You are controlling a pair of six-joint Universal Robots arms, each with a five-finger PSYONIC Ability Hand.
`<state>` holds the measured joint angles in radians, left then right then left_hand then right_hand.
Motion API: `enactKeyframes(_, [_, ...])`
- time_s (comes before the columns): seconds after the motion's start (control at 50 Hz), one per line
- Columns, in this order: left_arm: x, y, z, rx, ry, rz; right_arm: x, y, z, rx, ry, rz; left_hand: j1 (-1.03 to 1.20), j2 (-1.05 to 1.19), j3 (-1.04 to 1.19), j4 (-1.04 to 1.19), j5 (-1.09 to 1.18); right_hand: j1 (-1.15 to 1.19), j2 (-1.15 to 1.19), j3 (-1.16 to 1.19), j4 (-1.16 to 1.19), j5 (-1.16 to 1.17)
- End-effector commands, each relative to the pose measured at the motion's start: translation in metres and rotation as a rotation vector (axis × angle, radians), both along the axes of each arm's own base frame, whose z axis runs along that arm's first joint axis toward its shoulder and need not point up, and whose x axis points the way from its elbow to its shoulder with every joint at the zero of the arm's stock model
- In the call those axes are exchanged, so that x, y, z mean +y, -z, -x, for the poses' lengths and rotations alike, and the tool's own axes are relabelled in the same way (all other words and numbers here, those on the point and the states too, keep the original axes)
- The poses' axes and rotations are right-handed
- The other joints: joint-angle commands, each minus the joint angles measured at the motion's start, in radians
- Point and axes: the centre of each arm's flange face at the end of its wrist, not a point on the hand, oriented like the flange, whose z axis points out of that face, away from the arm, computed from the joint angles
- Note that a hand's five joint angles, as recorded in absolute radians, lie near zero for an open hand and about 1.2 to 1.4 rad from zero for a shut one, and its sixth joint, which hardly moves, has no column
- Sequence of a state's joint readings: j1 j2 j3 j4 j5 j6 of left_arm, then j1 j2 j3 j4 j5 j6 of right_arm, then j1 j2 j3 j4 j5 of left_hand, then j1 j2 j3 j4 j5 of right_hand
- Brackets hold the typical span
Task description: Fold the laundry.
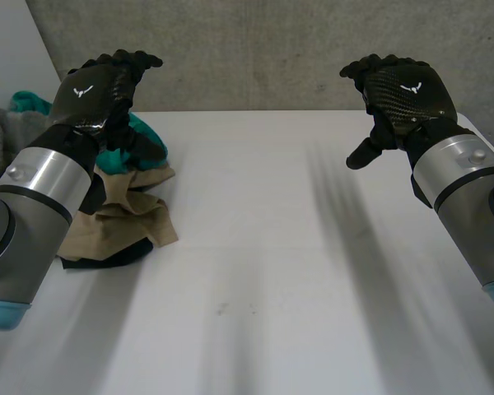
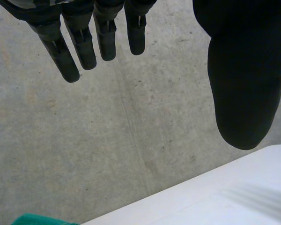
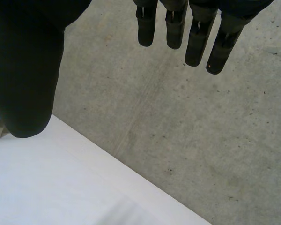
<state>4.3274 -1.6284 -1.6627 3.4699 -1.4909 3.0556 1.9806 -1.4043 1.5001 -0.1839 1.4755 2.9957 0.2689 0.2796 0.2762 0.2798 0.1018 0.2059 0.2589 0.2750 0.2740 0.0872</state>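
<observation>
While both arms hang raised over the white table [image 1: 296, 247], the left hand [image 1: 95, 95] shows its fingers [image 2: 65, 51] straight and spread, holding nothing, and the right hand [image 1: 403, 90] is loose and empty too. The laundry [image 1: 132, 218], a crumpled tan, teal and dark heap, sits at the table's left side by the left arm, well apart from the right hand.

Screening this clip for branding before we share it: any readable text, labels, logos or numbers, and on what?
No words or numbers to read.
A white winged emblem, no letters, on the back of the left robot hand.
The same emblem on the back of the right robot hand.
The laundry pile: no print or tag seen.
</observation>
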Motion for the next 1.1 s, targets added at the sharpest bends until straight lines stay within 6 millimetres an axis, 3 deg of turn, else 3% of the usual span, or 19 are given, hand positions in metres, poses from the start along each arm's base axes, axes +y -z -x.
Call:
enactKeyframes(0.02, [0.001,-0.001,0.000,-0.001,0.000,-0.002,0.000,-0.001,0.000,0.001,0.001,0.002,-0.094,-0.104,-0.101,-0.104,-0.101,-0.031,-0.084,-0.100,-0.099,-0.087])
enactKeyframes(0.28, [-0.004,-0.009,-0.002,-0.011,-0.015,0.030,0.000,0.002,0.000,0.012,0.000,-0.001,-0.070,-0.081,-0.077,-0.081,-0.078,-0.031,-0.084,-0.100,-0.099,-0.087])
enactKeyframes(0.34, [-0.026,-0.009,-0.024,-0.108,-0.121,0.077,0.000,0.002,0.000,0.032,0.002,0.010,-0.070,-0.081,-0.077,-0.081,-0.077,-0.031,-0.084,-0.100,-0.099,-0.087])
enactKeyframes(0.36, [-0.043,-0.006,-0.043,-0.202,-0.205,0.102,0.000,0.002,0.000,0.037,0.002,0.013,-0.076,-0.087,-0.083,-0.087,-0.083,-0.031,-0.084,-0.100,-0.099,-0.087])
enactKeyframes(0.42, [-0.060,0.004,-0.062,-0.336,-0.285,0.115,0.001,0.002,-0.001,0.051,0.002,0.019,-0.079,-0.090,-0.086,-0.090,-0.086,-0.031,-0.084,-0.100,-0.099,-0.087])
enactKeyframes(0.52, [-0.102,0.038,-0.097,-0.579,-0.408,0.092,0.001,0.002,-0.001,0.057,0.002,0.022,-0.079,-0.090,-0.086,-0.090,-0.086,-0.031,-0.084,-0.100,-0.099,-0.087])
enactKeyframes(0.68, [-0.154,0.077,-0.144,-0.667,-0.521,0.048,0.000,0.004,-0.001,0.059,0.001,0.018,-0.076,-0.087,-0.083,-0.087,-0.083,-0.031,-0.084,-0.100,-0.099,-0.087])
enactKeyframes(0.82, [-0.180,0.105,-0.157,-0.698,-0.544,0.030,-0.001,0.010,-0.002,0.067,0.000,0.002,-0.050,-0.060,-0.057,-0.061,-0.057,-0.031,-0.084,-0.100,-0.099,-0.087])
enactKeyframes(0.88, [-0.187,0.116,-0.161,-0.716,-0.548,0.015,-0.002,0.011,-0.002,0.068,0.000,-0.001,0.208,0.197,0.200,0.197,0.200,-0.031,-0.084,-0.100,-0.099,-0.087])
enactKeyframes(0.9, [-0.188,0.119,-0.163,-0.726,-0.550,0.012,-0.002,0.011,-0.002,0.068,0.000,-0.001,0.590,0.579,0.582,0.579,0.582,-0.031,-0.084,-0.100,-0.099,-0.087])
enactKeyframes(0.96, [-0.188,0.116,-0.160,-0.734,-0.546,0.022,-0.002,0.012,-0.002,0.070,0.000,-0.002,1.126,1.115,1.119,1.115,1.118,-0.031,-0.084,-0.100,-0.099,-0.087])
enactKeyframes(0.98, [-0.187,0.114,-0.158,-0.735,-0.544,0.029,-0.002,0.012,-0.002,0.070,0.000,-0.002,1.127,1.117,1.120,1.116,1.120,-0.031,-0.084,-0.100,-0.099,-0.087])
enactKeyframes(1.02, [-0.183,0.090,-0.153,-0.722,-0.557,0.085,-0.002,0.013,-0.002,0.073,0.000,-0.004,1.127,1.117,1.120,1.116,1.120,-0.031,-0.084,-0.100,-0.099,-0.087])
enactKeyframes(1.06, [-0.173,0.054,-0.140,-0.698,-0.561,0.175,-0.003,0.014,-0.002,0.080,0.001,-0.004,1.127,1.117,1.120,1.116,1.120,-0.031,-0.084,-0.100,-0.099,-0.087])
enactKeyframes(1.1, [-0.163,0.030,-0.127,-0.680,-0.556,0.242,-0.003,0.014,-0.003,0.083,0.001,-0.003,1.127,1.117,1.120,1.116,1.120,-0.031,-0.084,-0.100,-0.099,-0.087])
